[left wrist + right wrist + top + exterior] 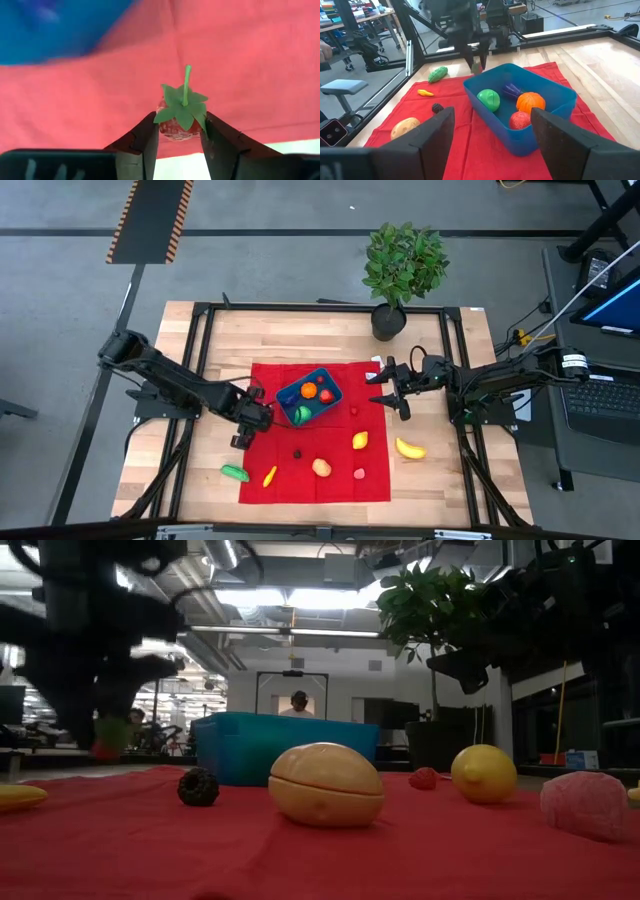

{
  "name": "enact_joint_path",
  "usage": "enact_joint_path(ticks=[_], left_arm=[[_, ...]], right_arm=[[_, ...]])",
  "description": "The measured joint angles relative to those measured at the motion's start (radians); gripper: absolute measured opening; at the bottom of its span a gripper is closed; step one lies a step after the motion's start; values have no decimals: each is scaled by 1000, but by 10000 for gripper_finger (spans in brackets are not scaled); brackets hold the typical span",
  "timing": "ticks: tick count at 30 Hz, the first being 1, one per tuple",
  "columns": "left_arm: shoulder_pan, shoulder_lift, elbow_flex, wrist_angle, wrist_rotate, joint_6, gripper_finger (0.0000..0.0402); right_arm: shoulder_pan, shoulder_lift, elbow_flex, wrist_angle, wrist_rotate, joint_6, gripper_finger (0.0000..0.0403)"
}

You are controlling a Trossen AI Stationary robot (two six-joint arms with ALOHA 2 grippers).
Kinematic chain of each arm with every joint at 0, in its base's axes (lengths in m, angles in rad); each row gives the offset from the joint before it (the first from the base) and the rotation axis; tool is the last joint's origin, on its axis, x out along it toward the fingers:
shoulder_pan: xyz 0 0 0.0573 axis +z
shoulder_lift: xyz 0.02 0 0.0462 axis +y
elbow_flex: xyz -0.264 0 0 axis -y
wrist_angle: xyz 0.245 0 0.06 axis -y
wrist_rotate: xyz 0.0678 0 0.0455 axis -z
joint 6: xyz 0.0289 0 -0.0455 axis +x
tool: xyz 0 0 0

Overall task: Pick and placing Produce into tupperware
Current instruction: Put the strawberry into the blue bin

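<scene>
The left gripper is clamped on a small red strawberry, with its green leaf cap and stem pointing up toward the wrist. It hangs above the red cloth, just off the blue tupperware at the container's 8 o'clock in the high view. The right gripper waits with jaws spread, near the container at its 3 o'clock.

To complete the step well, carry the strawberry toward 2 o'clock until it is fully inside the blue rim, clear the near wall with height to spare, and release low. The grip sits on the fruit's shoulders, so avoid fast swings that could roll it out.

The tupperware already holds a green, an orange, a red and a purple piece. A lemon, potato, banana and green vegetable remain outside.

The cloth lies on a wooden table with a potted plant at its 12 o'clock edge. Beyond is a workshop with ceiling lights.
</scene>
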Motion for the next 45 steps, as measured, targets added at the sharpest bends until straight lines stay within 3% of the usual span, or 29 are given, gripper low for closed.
enact_joint_path(ticks=[7, 15, 19, 23, 28, 45], left_arm=[[18, -199, -5, 38, -122, -6, 108], [48, -404, -156, 378, -142, 65, 122], [71, -456, -256, 550, -142, 102, 107], [94, -474, -346, 742, -139, 132, 107], [128, -475, -419, 915, -60, 135, 109], [227, -466, -440, 985, -11, 127, 112]], right_arm=[[0, 0, 0, -1, 0, -1, 264], [0, 0, -1, -1, 0, -32, 264], [0, 0, 0, -1, 0, -52, 264], [0, 0, 0, -1, 0, -52, 264], [0, 0, -1, -1, 0, -47, 264], [0, 0, 0, -1, 0, -43, 264]])
